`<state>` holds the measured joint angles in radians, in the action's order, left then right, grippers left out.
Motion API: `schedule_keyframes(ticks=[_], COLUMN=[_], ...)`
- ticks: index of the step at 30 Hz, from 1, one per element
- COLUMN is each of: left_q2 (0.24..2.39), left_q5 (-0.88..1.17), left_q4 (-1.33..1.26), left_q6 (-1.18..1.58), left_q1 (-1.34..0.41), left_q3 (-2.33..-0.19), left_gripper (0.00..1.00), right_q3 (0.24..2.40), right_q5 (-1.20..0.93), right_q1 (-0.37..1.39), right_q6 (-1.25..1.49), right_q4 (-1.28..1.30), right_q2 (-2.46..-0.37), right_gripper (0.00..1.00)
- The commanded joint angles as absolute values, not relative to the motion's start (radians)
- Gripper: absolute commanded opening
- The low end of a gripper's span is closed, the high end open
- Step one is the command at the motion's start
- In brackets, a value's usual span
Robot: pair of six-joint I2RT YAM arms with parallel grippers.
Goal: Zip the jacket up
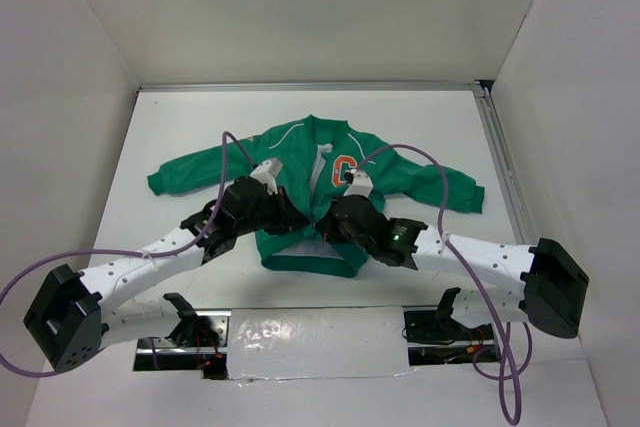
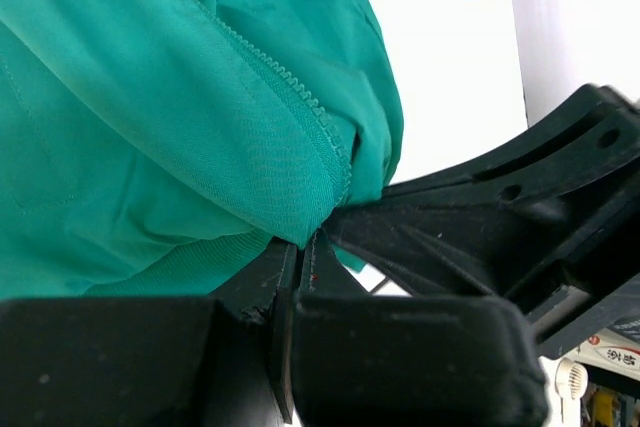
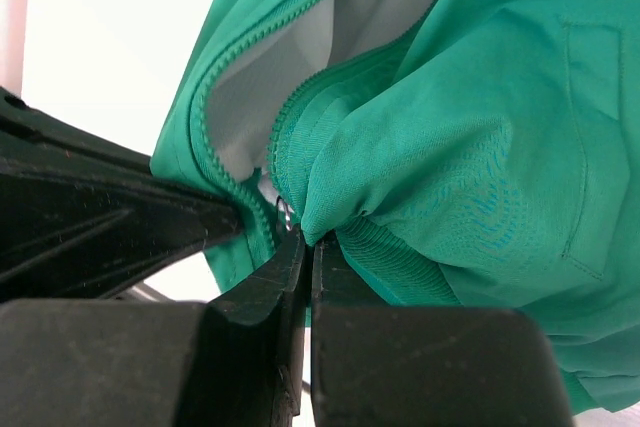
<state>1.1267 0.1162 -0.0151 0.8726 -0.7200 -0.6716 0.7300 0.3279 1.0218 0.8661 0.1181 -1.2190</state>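
Note:
The green jacket [image 1: 295, 159] lies flat in the middle of the table, sleeves spread, with the orange C patch [image 1: 345, 169] on its chest. It is open at the front and shows white lining [image 3: 385, 7]. Both grippers meet at the bottom of the opening, by the ribbed hem. My left gripper [image 2: 305, 244] is shut on the lower corner of one front edge, below the zipper teeth [image 2: 290, 87]. My right gripper [image 3: 311, 240] is shut on the bunched lower corner of the other edge. A small metal zipper part [image 3: 284, 213] sits just left of its tips.
White walls enclose the table on three sides, and a metal rail [image 1: 500, 167] runs along its right side. Purple cables [image 1: 222, 172] arc over both arms and across the jacket. A shiny strip [image 1: 300, 332] lies at the near edge between the arm bases.

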Motion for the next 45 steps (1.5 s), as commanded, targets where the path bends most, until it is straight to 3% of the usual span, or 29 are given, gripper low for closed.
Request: schedule_keyframes(ticks=[1, 20, 45], left_q2=[1.105, 1.005, 1.063], left_q5=[0.098, 0.134, 0.133], left_q4=[-0.103, -0.144, -0.218], left_q6=[0.856, 0.762, 0.813], left_q1=[-0.726, -0.726, -0.726], left_q3=[-0.683, -0.6, -0.578], left_gripper=[0.0, 0.0, 0.0], right_q3=[0.755, 0.669, 0.666], right_q5=[0.27, 0.118, 0.068], right_q1=[1.006, 0.907, 0.897], right_q6=[0.844, 0.819, 0.805], right_q4=[0.086, 0.006, -0.048], right_q2=[-1.207, -1.135, -1.129], right_gripper=[0.0, 0.0, 0.0])
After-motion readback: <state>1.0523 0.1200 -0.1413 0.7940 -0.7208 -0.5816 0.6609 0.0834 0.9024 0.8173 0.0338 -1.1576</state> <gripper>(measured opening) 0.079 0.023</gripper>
